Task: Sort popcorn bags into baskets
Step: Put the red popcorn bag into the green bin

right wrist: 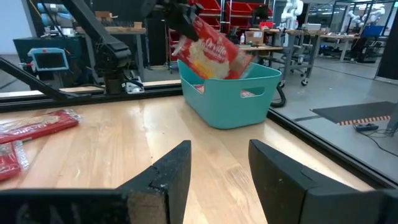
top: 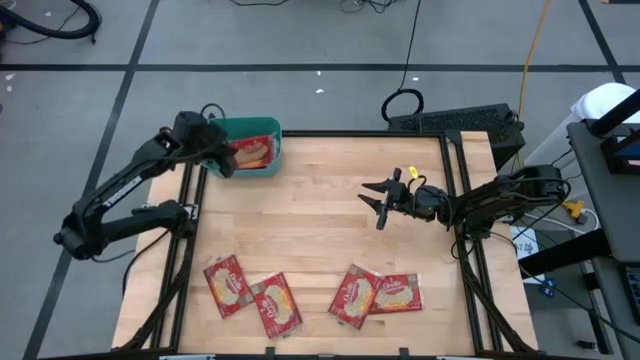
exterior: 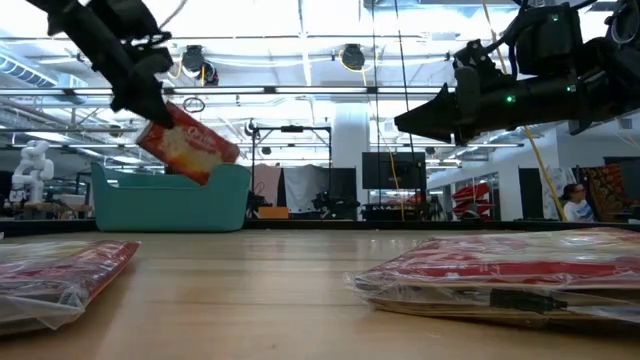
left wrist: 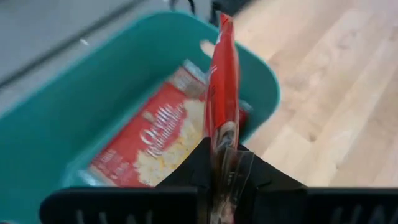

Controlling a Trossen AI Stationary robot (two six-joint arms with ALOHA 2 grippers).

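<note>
Left gripper [left wrist: 221, 180] fingers are hiding held popcorn bag's [left wrist: 222, 81] lower end in wrist view. Teal basket [exterior: 170, 200] wall is blocking its contents in low view; nearest bags [exterior: 510, 270] are blurring, cut off at frame edges.
</note>
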